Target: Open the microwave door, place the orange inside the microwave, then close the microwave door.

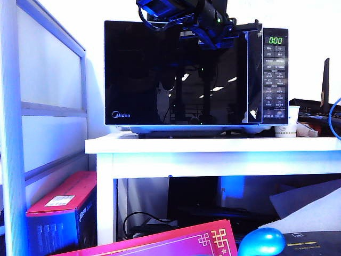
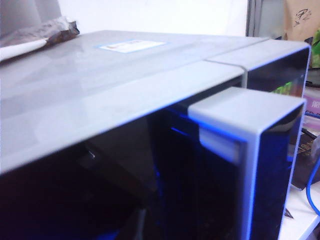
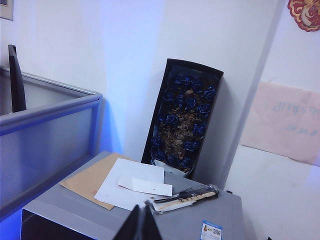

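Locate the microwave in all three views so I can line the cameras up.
Exterior view: the microwave sits on the white table, door closed; an arm hangs over its top edge.
Left wrist view: its grey top and dark front, seen close from the upper corner.
Right wrist view: only the grey top, with papers on it; right gripper shut just above.
Shared landmark: the top's label sticker.

A white paper cup (image 1: 285, 127) stands on the white table (image 1: 213, 145), down and right of the left claw. Low in the foreground lies a shiny blue egg-shaped object (image 1: 262, 241), beside a pink patterned box lid (image 1: 176, 242). Beyond the right claw, white papers (image 3: 131, 184) cover a brown envelope (image 3: 89, 179), before a tall black box of blue roses (image 3: 185, 120).
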Tool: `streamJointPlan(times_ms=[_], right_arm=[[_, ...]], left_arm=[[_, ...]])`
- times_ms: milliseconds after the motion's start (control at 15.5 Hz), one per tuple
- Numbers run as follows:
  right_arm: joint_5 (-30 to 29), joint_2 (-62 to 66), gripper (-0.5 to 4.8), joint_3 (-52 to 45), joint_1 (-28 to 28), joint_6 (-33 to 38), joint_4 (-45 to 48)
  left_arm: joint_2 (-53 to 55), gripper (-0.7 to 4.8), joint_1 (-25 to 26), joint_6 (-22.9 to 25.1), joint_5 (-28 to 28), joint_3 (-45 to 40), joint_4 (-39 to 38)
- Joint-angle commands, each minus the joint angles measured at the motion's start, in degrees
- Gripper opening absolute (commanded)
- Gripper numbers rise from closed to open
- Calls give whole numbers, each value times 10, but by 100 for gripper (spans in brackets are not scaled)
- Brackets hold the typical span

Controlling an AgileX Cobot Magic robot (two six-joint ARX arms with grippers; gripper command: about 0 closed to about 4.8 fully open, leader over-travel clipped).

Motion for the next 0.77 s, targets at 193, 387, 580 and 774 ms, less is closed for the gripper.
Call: streamJointPlan(times_ms=[193, 387, 580, 774], right_arm=[[-1, -16, 8, 3, 1, -3, 15], [1, -23, 8, 3, 1, -2, 24], [0, -43, 8, 3, 1, 0, 13], [-6, -94, 8, 2, 1, 31, -5]], left_arm=[[-143, 17, -6, 3, 30, 2, -143], [-266, 17, -6, 3, 78, 2, -263], [-459, 17, -6, 1, 82, 2, -389], [-611, 17, -6, 0, 82, 2, -427]])
